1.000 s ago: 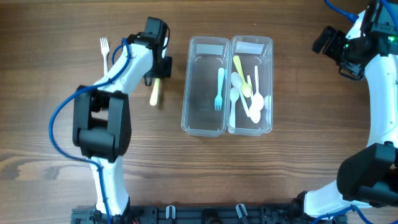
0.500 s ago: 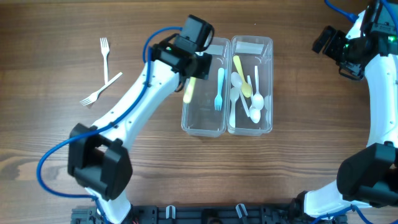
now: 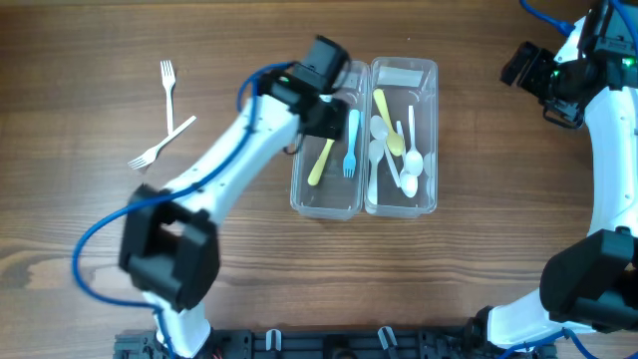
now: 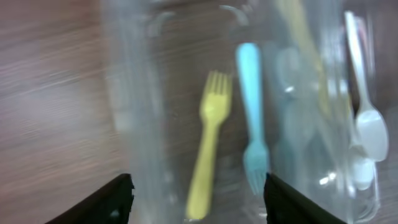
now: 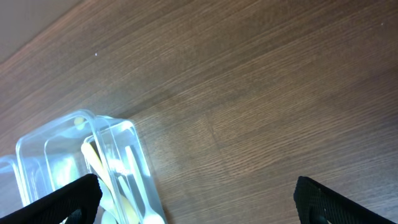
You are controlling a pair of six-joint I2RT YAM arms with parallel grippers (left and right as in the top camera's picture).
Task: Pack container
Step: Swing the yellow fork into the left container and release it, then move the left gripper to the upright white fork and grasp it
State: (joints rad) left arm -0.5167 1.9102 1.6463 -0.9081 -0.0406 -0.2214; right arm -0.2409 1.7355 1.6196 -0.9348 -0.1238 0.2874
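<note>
Two clear containers stand side by side mid-table. The left container (image 3: 329, 210) holds a yellow fork (image 3: 321, 162) and a blue fork (image 3: 351, 145). The right container (image 3: 403, 67) holds a yellow spoon (image 3: 389, 125) and several white spoons (image 3: 407, 170). My left gripper (image 3: 324, 115) hovers open over the left container. In the left wrist view the yellow fork (image 4: 210, 149) lies loose on the container floor between my spread jaws (image 4: 199, 200), beside the blue fork (image 4: 254, 134). My right gripper (image 3: 533, 75) hangs open at the far right, holding nothing.
Two white forks (image 3: 167, 85) (image 3: 159, 145) lie on the wooden table at the far left. The right wrist view shows bare wood under the open right gripper (image 5: 199, 202) and a corner of the containers (image 5: 50, 143) at lower left.
My left arm carried the yellow fork from the table on the left into the left container and opened its jaws; the fork now lies inside. The right arm has not moved.
</note>
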